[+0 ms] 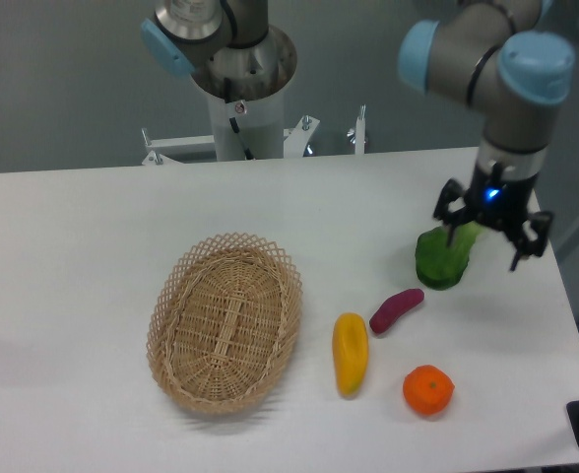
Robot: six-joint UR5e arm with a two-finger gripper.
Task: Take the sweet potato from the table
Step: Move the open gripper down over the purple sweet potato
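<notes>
White tabletop with rounded corners fills most of the view, set against a plain grey wall. At the back, near the middle, the robot's pale cylindrical base stands at the table's far edge, with light-blue joint caps above it.

From the upper right, the arm reaches down over the right side of the table. Its gripper hangs there with dark fingers spread wide apart and nothing between them; a small blue light glows on the wrist just above. One finger overlaps the top of a green leafy vegetable in the picture; whether it touches it cannot be told.

The sweet potato, a small dark magenta tuber, lies on the table below and to the left of the green vegetable, near it but apart. It is angled, its upper end pointing toward the right. The gripper is above and to the right of it, not touching it.

Just left of the sweet potato lies a yellow-orange elongated vegetable, close beside its lower end. A round orange sits nearer the front edge, to the right of the yellow vegetable. An oval wicker basket rests left of centre, well apart from the sweet potato.
</notes>
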